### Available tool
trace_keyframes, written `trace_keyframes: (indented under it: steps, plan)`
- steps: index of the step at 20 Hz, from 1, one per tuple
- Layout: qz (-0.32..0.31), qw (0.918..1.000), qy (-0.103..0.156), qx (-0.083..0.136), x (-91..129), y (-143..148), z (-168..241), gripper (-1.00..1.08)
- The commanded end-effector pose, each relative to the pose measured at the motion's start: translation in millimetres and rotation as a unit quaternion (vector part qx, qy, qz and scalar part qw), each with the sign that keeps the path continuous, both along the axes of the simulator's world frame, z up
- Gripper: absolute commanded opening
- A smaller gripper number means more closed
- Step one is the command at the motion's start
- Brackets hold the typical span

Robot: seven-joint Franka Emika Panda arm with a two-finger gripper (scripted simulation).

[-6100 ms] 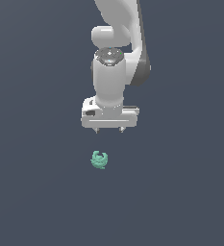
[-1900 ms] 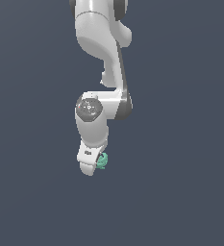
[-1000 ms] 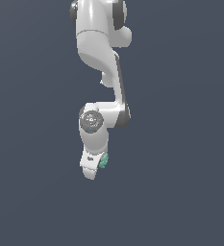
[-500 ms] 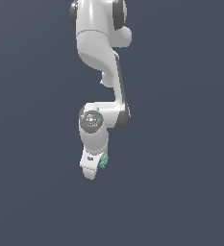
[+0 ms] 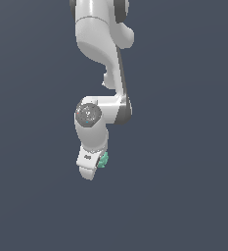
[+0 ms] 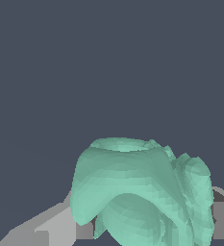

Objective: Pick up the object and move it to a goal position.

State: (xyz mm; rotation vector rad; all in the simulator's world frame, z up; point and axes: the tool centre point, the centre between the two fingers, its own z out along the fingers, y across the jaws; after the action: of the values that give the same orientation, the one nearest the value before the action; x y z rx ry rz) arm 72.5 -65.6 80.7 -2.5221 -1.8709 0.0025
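Observation:
The object (image 5: pixel 102 160) is a small teal-green knobbly clump, partly hidden behind the white hand in the exterior view. My gripper (image 5: pixel 90 170) is turned edge-on to that camera and hangs low on the bent arm. In the wrist view the object (image 6: pixel 137 192) fills the space between the two grey fingers (image 6: pixel 60 226), with the opposite finger showing at its other side. The gripper is shut on the object.
A plain dark blue-grey background surrounds the arm in both views. The white arm (image 5: pixel 101 44) comes down from the top of the exterior view, with its elbow (image 5: pixel 118 108) above the hand.
Since the earliest frame the arm has folded, the hand has turned edge-on and the fingers have shut on the object. Over the last second the hand has moved slightly up and to the left in the exterior view, with the object.

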Motion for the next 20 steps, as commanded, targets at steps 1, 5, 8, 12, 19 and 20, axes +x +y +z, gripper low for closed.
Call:
trace_keyframes:
  steps: [1, 5, 8, 12, 19, 20]
  plan:
    - [0.000, 1.0000, -0.001, 0.000, -0.3, -4.5, 20.1, -1.00]
    - [0.000, 1.0000, -0.001, 0.000, -1.7, -14.0, 60.0, -1.00]
    - [0.000, 1.0000, -0.001, 0.000, -2.7, -21.6, 94.3, -1.00]
    - [0.001, 1.0000, -0.001, 0.000, -3.8, -32.1, 140.3, -1.00]
    - [0.001, 1.0000, -0.001, 0.000, -4.8, -50.1, 217.9, -1.00]
    - [0.001, 1.0000, -0.001, 0.001, -4.9, -52.8, 228.6, -1.00]
